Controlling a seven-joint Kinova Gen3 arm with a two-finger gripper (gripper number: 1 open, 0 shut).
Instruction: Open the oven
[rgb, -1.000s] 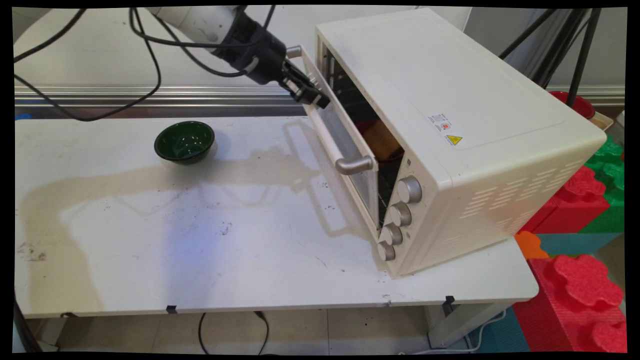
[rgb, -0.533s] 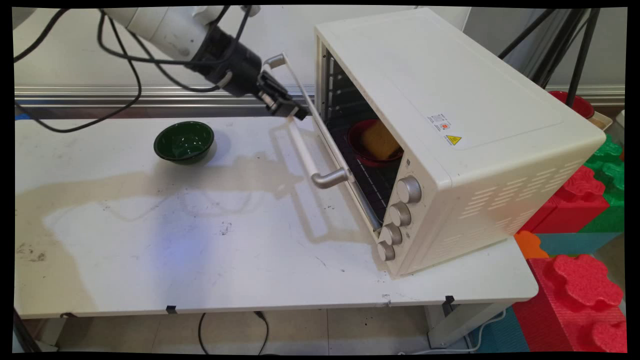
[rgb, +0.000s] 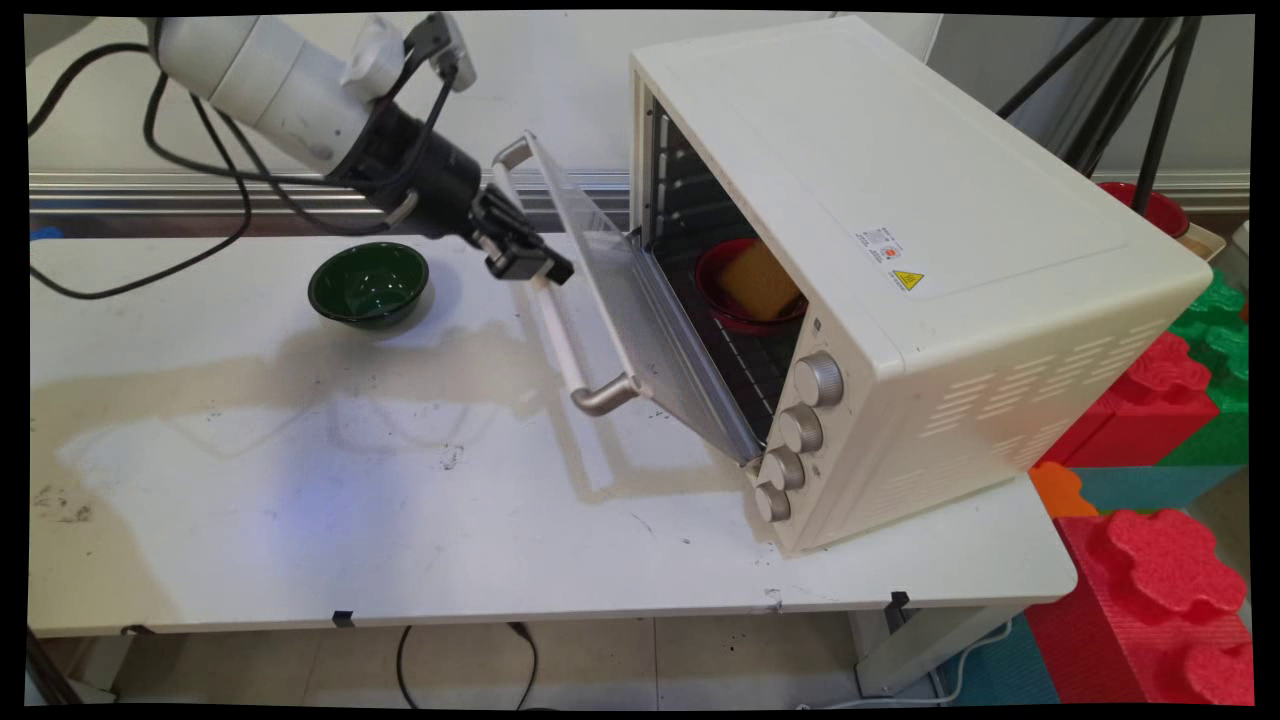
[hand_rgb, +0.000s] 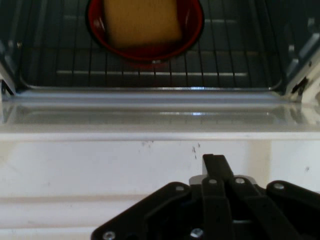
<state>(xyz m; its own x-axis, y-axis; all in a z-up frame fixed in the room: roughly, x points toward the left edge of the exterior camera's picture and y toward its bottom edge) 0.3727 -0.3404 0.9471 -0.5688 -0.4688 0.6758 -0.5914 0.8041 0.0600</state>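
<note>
Movement of the cream-coloured glass-fronted oven door is what has changed over the last second: it was seen barely ajar, then roughly a third of the way down, and it is now tilted well out from the cream metal toaster oven, hinged along its lower edge. The black two-finger gripper has been carried down and leftward with it and is found near the middle of the pale bar handle with metal end brackets, in contact with it. In the hand view only one finger can be made out against the white door frame, but the gripper is shut, so the handle is not clenched.

More of the oven's inside has been uncovered by the swing. A red round bowl holding a yellow-orange rectangular block, like a sponge or a cake, is seen resting on the wire rack, towards the back. In the hand view the same bowl and block are seen straight ahead, beyond the door's inner edge.

On the white table, a dark green glossy bowl stands to the left of the gripper, near it but apart from it, and is unmoved across the three moments. Four round metal knobs are ranged down the oven's front corner.
</note>
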